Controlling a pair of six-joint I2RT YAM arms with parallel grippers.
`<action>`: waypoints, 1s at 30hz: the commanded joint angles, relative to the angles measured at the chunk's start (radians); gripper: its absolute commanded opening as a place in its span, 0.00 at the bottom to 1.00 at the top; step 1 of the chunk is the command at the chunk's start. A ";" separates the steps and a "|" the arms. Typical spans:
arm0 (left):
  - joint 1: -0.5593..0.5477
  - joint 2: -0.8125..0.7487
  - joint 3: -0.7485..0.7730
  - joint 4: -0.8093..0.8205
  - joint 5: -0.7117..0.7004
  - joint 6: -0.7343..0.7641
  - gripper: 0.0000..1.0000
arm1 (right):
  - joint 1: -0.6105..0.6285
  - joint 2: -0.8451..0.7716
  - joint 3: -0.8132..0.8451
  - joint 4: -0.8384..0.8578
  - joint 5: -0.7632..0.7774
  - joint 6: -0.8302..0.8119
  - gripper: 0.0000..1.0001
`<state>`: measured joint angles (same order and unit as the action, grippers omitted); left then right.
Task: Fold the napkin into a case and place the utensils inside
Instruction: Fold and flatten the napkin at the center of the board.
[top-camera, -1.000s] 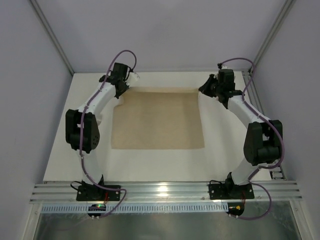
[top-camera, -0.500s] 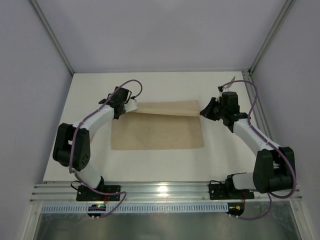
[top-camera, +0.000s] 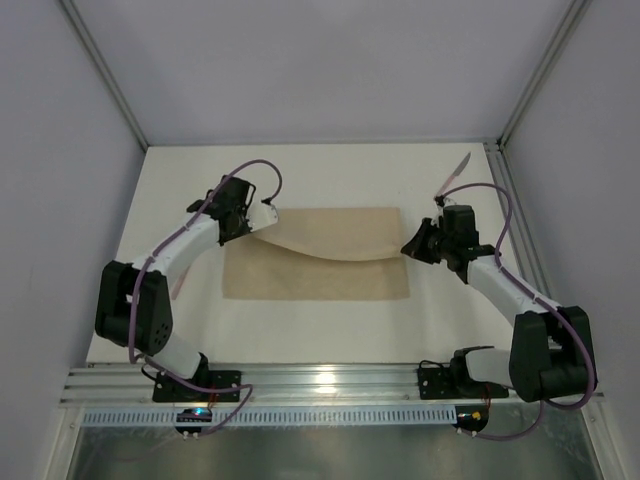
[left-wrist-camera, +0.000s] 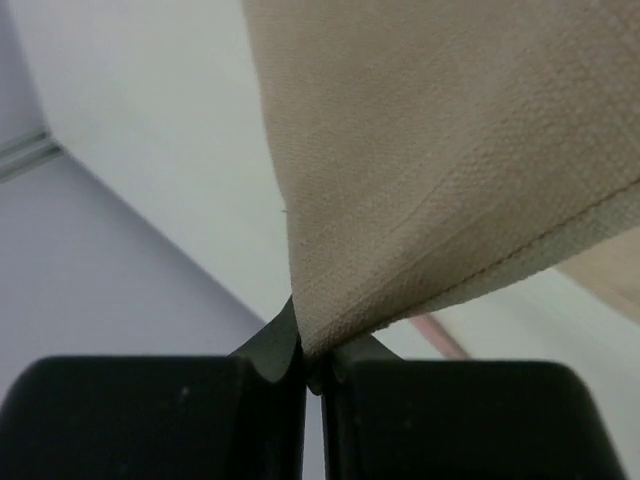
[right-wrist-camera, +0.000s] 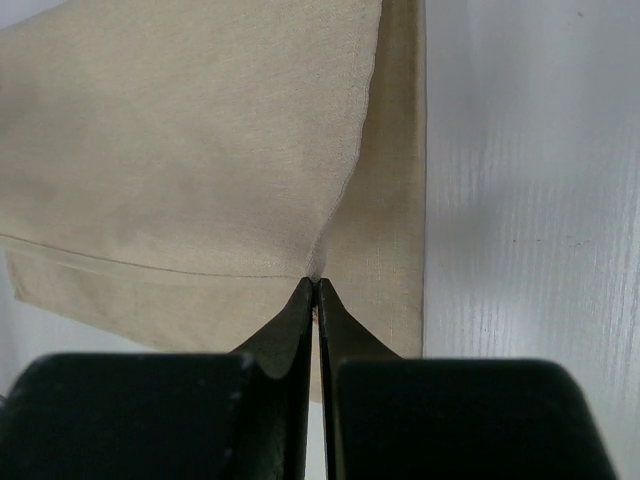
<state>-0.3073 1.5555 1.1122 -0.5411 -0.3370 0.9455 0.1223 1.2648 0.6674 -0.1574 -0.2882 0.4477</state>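
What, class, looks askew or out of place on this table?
The napkin sags in the middle of its lifted edge between the left gripper and right gripper, each pinching a corner. Nothing looks spilled or damaged.

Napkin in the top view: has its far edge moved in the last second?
Yes. The far edge of the napkin has come forward, away from the back edge of the table.
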 joint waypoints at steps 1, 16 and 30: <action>0.007 0.021 0.064 -0.271 0.260 -0.131 0.07 | -0.003 -0.010 0.011 0.044 0.003 -0.010 0.04; 0.017 -0.022 -0.170 -0.019 0.199 -0.346 0.58 | -0.003 0.010 0.011 0.056 -0.031 -0.014 0.04; 0.162 0.110 -0.005 -0.266 0.466 -0.563 0.38 | -0.001 0.010 0.029 0.051 -0.025 -0.018 0.04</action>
<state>-0.1406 1.6417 1.1263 -0.7551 0.1112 0.4229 0.1223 1.2705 0.6678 -0.1349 -0.3096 0.4435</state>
